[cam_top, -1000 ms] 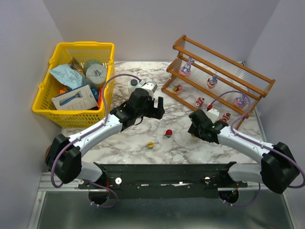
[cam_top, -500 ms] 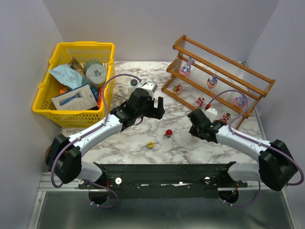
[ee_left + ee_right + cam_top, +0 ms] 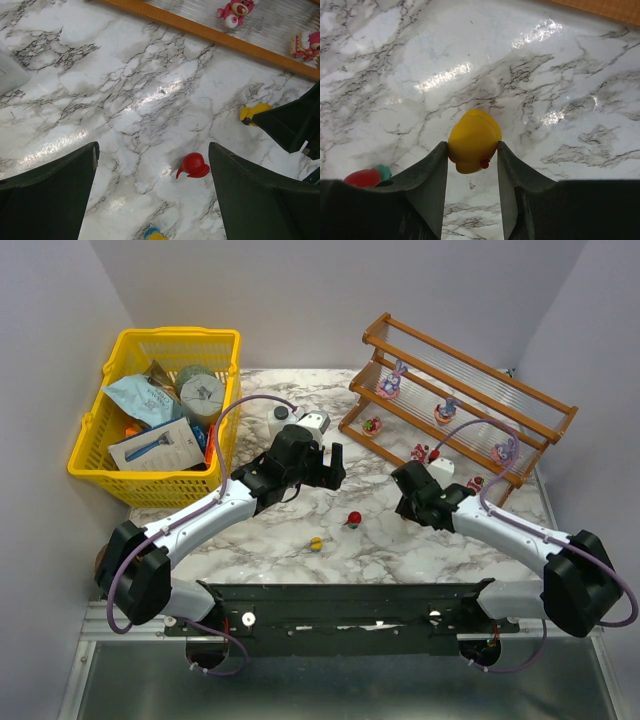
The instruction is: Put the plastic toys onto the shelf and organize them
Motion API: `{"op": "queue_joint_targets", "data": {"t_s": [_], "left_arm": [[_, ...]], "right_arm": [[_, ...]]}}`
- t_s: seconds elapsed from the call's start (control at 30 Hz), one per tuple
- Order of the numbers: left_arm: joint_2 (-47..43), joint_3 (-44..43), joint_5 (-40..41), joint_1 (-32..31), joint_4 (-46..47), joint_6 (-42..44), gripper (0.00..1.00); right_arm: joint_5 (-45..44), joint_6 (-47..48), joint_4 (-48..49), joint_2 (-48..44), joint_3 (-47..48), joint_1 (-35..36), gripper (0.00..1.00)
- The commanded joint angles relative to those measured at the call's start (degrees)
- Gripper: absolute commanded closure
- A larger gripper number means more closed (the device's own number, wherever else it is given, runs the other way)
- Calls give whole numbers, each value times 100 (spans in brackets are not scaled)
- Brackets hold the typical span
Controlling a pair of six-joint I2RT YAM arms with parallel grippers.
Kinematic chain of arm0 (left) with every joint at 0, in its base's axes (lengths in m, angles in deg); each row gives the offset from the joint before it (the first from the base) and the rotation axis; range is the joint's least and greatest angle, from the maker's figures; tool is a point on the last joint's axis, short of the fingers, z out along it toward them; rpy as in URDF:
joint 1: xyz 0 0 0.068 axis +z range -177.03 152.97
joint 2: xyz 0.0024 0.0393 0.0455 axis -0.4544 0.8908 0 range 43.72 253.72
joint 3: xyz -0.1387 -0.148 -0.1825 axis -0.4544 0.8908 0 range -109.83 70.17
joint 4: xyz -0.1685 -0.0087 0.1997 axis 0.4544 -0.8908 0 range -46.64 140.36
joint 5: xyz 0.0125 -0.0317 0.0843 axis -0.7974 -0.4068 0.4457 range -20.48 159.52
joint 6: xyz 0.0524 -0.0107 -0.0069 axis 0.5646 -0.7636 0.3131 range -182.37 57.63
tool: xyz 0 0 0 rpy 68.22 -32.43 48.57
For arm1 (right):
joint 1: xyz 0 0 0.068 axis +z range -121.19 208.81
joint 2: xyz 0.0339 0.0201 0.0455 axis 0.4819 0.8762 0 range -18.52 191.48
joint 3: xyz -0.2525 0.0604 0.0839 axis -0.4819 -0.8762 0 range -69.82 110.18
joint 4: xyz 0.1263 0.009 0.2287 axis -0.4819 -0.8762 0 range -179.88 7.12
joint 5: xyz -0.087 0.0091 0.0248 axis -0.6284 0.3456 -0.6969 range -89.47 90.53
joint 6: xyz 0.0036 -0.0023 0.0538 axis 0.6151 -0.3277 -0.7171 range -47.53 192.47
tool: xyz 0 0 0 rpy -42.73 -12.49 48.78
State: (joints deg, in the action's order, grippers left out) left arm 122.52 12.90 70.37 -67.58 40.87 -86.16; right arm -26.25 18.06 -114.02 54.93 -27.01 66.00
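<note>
far to the left of the shelf (image 3: pixel 480 370), against the back corner, stands a yellow mesh basket (image 3: pixel 172 334) filled with packets and boxes. a white bottle (image 3: pixel 279 420) with a black cap stands between the basket and the shelf's left end.

the left gripper (image 3: pixel 152 152) hangs over the marble table (image 3: pixel 250 530) in front of the shelf's left end, just beside the bottle. its fingers are spread wide apart and hold nothing.

two plastic toys lie loose on the marble in front of the shelf, well apart from it. a red toy (image 3: pixel 353 519) lies on its side. a small yellow and blue toy (image 3: pixel 316 543) sits near it, a little further from the shelf and to the left.

the right gripper (image 3: pixel 472 147) is low over the marble just in front of the shelf's lower rail, about at its middle. its fingers are clamped on a yellow toy (image 3: pixel 474 140), one finger pressed to each side of it. whether that toy touches the marble cannot be told.

the shelf itself slants across the back right of the table. on its upper tier stand three pink-purple bunnies (image 3: pixel 446 410), spaced along the clear ribbed panel. on its lower tier sit three pink-red figures (image 3: pixel 420 452), one near each end and one in the middle, the middle one just behind the right gripper.
</note>
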Motion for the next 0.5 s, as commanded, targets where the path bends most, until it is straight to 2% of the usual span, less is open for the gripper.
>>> {"op": "queue_joint_targets", "data": {"t_s": [0.0,0.23,0.47], "left_arm": [[-120,50,-5,30,36,50,1],[-102,41,-23,39,53,50,1],[-93,32,-75,30,62,33,1]], "right_arm": [[-204,229,-717,-260,709,43,99],[-467,528,-1983,-673,1887,43,99],[-951,1081,-3256,-710,3583,-89,99]]}}
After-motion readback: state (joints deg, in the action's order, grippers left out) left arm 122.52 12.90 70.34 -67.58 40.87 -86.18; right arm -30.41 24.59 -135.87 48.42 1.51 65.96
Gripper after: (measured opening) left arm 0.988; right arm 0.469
